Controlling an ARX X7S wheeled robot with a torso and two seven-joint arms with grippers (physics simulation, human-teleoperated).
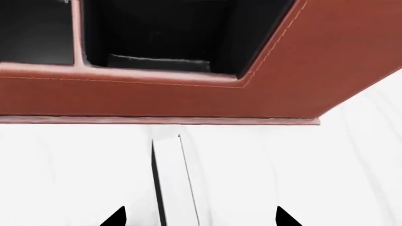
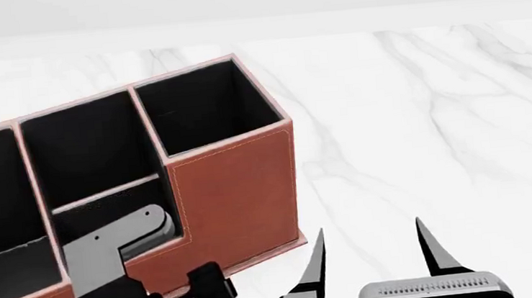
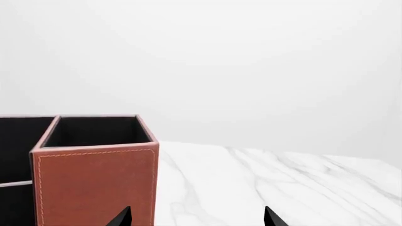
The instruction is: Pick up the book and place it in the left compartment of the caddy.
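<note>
On the white marble tabletop (image 1: 351, 169), just in front of the caddy (image 1: 188, 101), the book (image 1: 172, 179) stands on edge between the spread tips of the left tool (image 1: 199, 217), white page edges facing the wrist camera. It looks light, thin and stiff, likely to tip, so pinching across its two covers seems best. The right tool (image 2: 372, 252) hovers spread and empty beside the caddy's tall end.
</note>
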